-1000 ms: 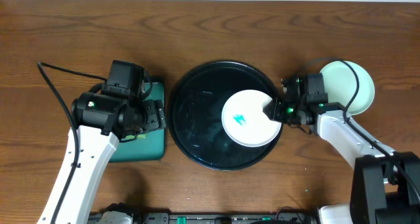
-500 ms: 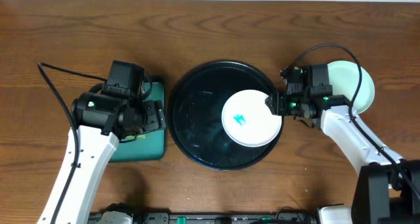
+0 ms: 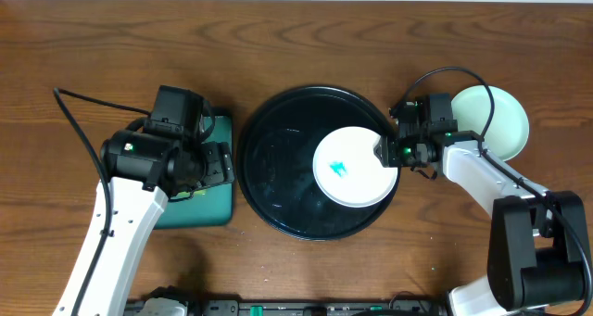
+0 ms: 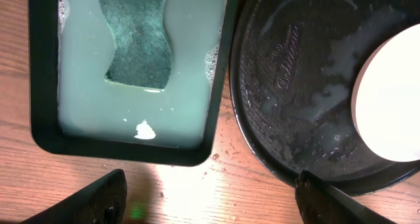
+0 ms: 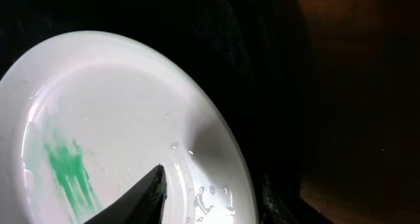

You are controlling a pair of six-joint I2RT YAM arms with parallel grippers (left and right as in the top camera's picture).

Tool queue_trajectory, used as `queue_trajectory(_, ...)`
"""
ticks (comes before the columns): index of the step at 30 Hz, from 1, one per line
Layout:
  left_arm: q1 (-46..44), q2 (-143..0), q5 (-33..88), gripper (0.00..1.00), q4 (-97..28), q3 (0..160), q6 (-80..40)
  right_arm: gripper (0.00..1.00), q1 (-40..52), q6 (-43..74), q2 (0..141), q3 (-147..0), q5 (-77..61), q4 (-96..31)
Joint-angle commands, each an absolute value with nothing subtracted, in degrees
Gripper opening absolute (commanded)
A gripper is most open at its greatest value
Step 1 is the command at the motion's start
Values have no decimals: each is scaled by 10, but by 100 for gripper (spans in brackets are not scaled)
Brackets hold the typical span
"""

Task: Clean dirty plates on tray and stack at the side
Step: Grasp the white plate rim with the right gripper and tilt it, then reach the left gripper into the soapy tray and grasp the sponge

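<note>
While the left claw (image 3: 220, 164) is hanging wide open, the right claw (image 3: 387, 152), grip unclear, is sitting at the smeared white round plate (image 3: 352, 172) by the glossy black round tray's (image 3: 278, 168) right edge; pinching its rim seems next.

Lg round glossy black tray (image 3: 278, 158) is sitting on brown wooden table (image 3: 296, 38), carrying small white round plate w/ teal smear (image 3: 357, 177) at its R side. R gripper (image 3: 384, 152) is meeting that plate's R rim. Pale mint round plate (image 3: 511, 121) is lying further R. L gripper (image 3: 220, 163) is hanging over black rectangular tray (image 3: 199, 209) of teal water.
</note>
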State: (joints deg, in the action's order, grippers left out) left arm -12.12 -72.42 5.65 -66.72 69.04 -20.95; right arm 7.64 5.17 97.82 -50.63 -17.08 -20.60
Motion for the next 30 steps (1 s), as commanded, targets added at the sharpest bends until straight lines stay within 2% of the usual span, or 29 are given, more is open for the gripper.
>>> queue_trajectory(1,-123,-722,54,82,-670,694,-202,43,72,55,983,-513,-168,-222)
queue_trajectory(12,-123,-722,54,82,-670,694,-202,44,72,212,983,-513,-133,-338)
queue_trajectory(15,-123,-722,54,82,-670,694,-202,38,72,260,983,-513,-134,-355)
queue_trajectory(17,-123,-722,54,82,-671,694,-202,31,72,288,983,-513,-135,-366)
queue_trajectory(19,-123,-722,54,82,-670,694,-202,23,72,300,983,-513,-135,-369)
queue_trajectory(23,-123,-722,54,82,-670,694,-202,1,72,300,983,-513,-135,-365)
queue_trajectory(30,-123,-722,37,79,-686,694,-196,1,74,300,983,-513,-135,-345)
